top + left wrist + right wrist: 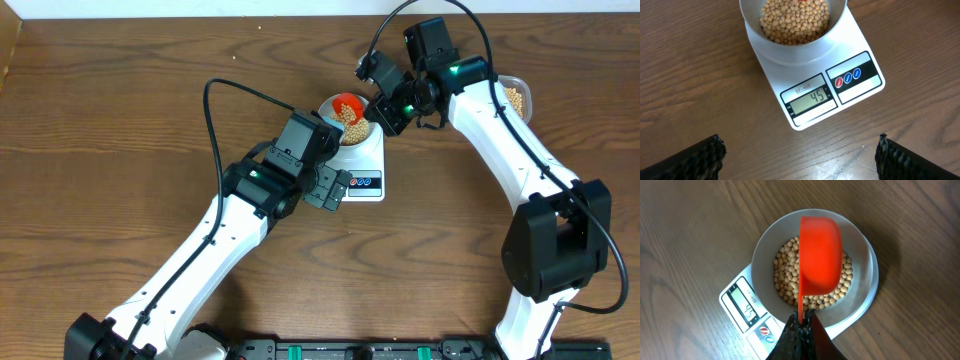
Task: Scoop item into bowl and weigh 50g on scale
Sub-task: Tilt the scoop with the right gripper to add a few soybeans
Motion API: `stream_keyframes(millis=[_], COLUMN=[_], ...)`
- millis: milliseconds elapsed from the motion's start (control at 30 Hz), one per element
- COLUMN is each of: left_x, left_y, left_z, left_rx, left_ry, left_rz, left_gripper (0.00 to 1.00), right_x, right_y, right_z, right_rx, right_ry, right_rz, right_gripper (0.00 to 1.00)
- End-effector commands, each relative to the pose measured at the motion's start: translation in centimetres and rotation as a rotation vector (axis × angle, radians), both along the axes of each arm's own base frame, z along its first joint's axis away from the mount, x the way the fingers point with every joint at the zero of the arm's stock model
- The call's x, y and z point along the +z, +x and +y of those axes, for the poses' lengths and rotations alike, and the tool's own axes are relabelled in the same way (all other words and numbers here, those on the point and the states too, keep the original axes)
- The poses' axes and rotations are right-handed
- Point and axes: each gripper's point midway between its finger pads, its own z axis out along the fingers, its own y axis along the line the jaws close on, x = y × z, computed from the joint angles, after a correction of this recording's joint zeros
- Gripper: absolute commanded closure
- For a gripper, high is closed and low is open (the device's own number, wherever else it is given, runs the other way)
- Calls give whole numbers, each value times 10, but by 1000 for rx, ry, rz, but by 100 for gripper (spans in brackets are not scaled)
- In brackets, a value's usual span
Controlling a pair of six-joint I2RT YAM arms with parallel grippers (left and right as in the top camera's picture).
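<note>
While the scoop hangs over the bowl, overhead: my right gripper (374, 106) is clamped on the handle of the red plastic measuring scoop (347, 103). It holds the scoop above the small round pale blue-grey bowl (324, 108) of small round tan-yellow beans (352, 124). The bowl sits on the white rectangular digital kitchen scale (372, 158).
Source, overhead: clear rectangular plastic tub (516, 97) with more beans, beside my right arm, well apart from the scale.
Left hand, left wrist view: my left gripper (799, 142) stands wide, holding nothing, hovering near the scale's front edge.
Reading, left wrist view: grey display (812, 97) shows 45; beans cover the bowl floor.
Scoop, right wrist view: cup tilted over the beans, smooth back toward this camera; contents cannot be told.
Judgement: slightly short of target.
Technique: add a few beans at a time, tilt gently, let the display settle, keep the scoop off the bowl rim so it adds no weight.
</note>
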Motion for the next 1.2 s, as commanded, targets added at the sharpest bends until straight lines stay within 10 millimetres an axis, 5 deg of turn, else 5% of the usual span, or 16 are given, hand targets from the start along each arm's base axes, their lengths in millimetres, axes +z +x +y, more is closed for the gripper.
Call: stream_keyframes(millis=[0,1167], left_x=[1,1], left_y=[1,1], left_z=[1,1], left_rx=[6,6], left_ry=[2,1], left_rz=[0,-1], left_gripper=[2,2], right_x=[16,15], right_y=[0,0], right_z=[3,3], right_rx=[41,117], right_ry=[3,-20], right_rz=[-59,-114], right_gripper=[99,99])
